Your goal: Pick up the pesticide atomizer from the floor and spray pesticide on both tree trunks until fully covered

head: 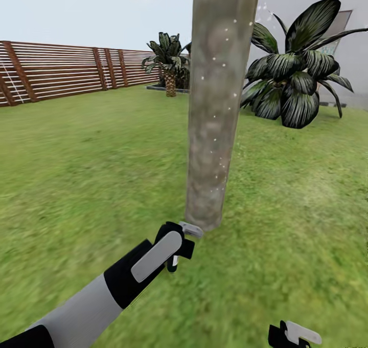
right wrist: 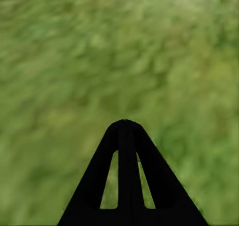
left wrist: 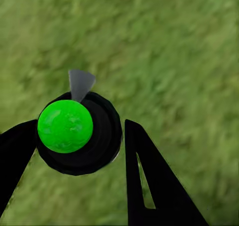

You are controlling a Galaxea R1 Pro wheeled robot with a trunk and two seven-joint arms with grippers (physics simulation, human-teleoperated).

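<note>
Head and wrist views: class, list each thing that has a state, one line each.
tree trunk: upright, dotted with white pesticide specks
pesticide atomizer: held between the left gripper fingers
right gripper: shut, empty, over grass

The tree trunk (head: 214,102) stands on the lawn (head: 76,174). The fence (head: 66,69) is far behind on the left. A leafy plant (head: 296,77) is behind on the right.

A green lawn (head: 92,153) carries everything. A mottled tree trunk (head: 214,107) rises from it at centre. A striped-leaf plant (head: 296,82) stands at two o'clock.
</note>
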